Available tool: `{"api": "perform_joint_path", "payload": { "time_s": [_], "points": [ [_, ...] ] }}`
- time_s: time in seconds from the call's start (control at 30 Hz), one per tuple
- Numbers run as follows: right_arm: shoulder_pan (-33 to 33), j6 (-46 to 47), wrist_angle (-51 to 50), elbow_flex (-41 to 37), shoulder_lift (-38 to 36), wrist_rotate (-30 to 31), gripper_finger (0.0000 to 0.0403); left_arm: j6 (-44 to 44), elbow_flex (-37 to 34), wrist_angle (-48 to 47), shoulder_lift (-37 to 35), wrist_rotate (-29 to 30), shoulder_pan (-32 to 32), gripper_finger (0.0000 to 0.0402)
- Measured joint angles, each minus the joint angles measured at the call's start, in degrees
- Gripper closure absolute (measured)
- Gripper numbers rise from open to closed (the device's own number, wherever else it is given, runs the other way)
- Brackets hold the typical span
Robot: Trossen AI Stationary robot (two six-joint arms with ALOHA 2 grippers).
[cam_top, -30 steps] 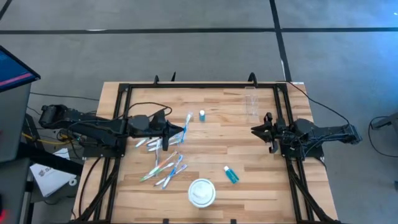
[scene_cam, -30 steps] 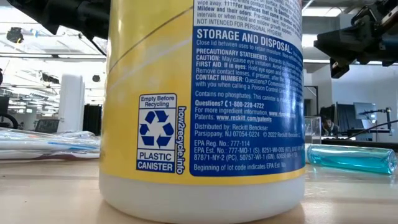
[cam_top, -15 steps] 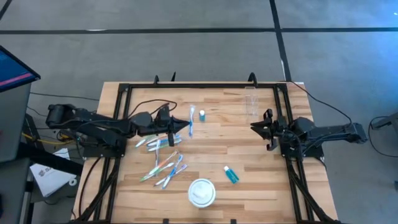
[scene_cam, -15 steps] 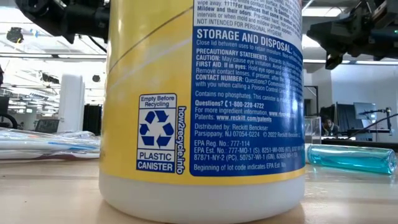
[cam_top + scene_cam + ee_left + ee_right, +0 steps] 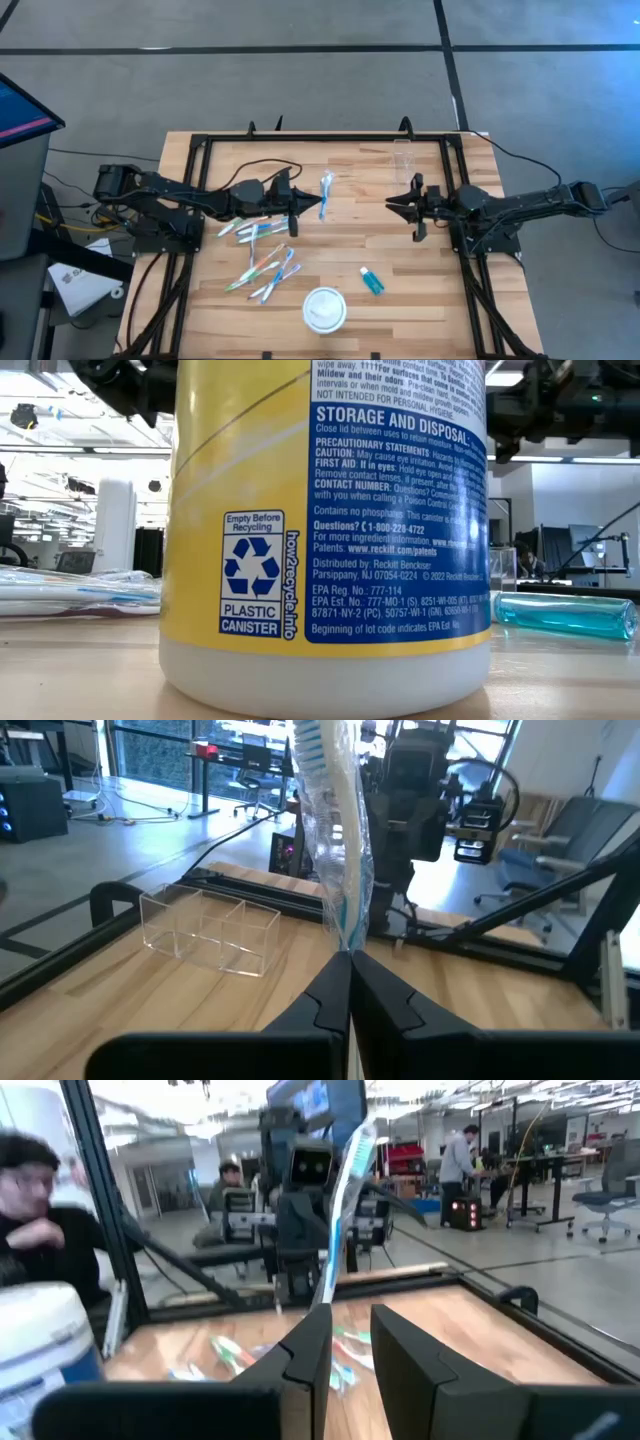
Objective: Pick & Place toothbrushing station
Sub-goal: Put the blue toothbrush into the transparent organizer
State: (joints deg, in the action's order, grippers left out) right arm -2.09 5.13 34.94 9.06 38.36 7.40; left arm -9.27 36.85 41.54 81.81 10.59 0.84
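The left gripper (image 5: 303, 203) is reaching toward the middle of the tabletop (image 5: 345, 240), its fingers (image 5: 330, 995) pressed together on the lower end of a wrapped blue-and-white toothbrush (image 5: 325, 192), which is standing up and away from the fingertips in the left wrist view (image 5: 335, 840). The brush is being carried above the wood, roughly midway between the two arms.

Facing it from the other side, the right gripper (image 5: 397, 204) is hovering over the tabletop with its fingers (image 5: 310, 1350) a little apart and holding nothing; in the right wrist view the carried toothbrush (image 5: 340, 1210) is showing beyond them, not between them.

The clear compartmented holder is standing near the far edge, just beyond the right gripper. A loose cluster of pastel toothbrushes (image 5: 262, 262) is lying on the wood under and in front of the left arm. One small blue-and-white tube (image 5: 371, 281) is lying toward the near side, right of centre, well apart from the brushes. A canister with a round white lid (image 5: 324, 308) is standing at the near edge. In the low view this large yellow canister (image 5: 325, 530) is filling most of the picture.
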Motion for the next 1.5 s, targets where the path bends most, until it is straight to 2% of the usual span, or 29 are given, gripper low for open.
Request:
{"api": "perform_joint_path", "payload": {
  "time_s": [0.2, 0.7, 1.03, 1.17, 1.3, 1.5],
  "points": [
    [0.0, -2.6, 1.7, 5.6, 7.7, 0.0, 0.0337, 1.6, 2.8, 0.1, 2.7, -2.1, 0.0, 0.0401],
    [2.6, -2.1, 1.7, 18.0, 24.4, -0.1, 0.0337, 2.0, 3.3, 0.0, 2.3, -3.6, -0.2, 0.0401],
    [2.8, -2.1, 2.1, 25.5, 32.2, -5.9, 0.0337, 2.0, 3.3, 0.0, 2.3, -3.6, -0.2, 0.0401],
    [3.4, -2.1, 2.0, 27.0, 34.1, -6.4, 0.0334, 3.1, 3.3, 0.0, 2.3, -3.6, -0.5, 0.0401],
    [4.0, -2.1, 2.0, 28.2, 35.3, -9.2, 0.0315, 3.3, 3.3, 0.1, 2.3, -3.6, -0.7, 0.0401],
    [4.2, -1.9, 2.3, 28.2, 35.3, -11.0, 0.0257, 3.5, 3.3, 0.1, 2.3, -3.6, -0.8, 0.0401]
  ]
}}
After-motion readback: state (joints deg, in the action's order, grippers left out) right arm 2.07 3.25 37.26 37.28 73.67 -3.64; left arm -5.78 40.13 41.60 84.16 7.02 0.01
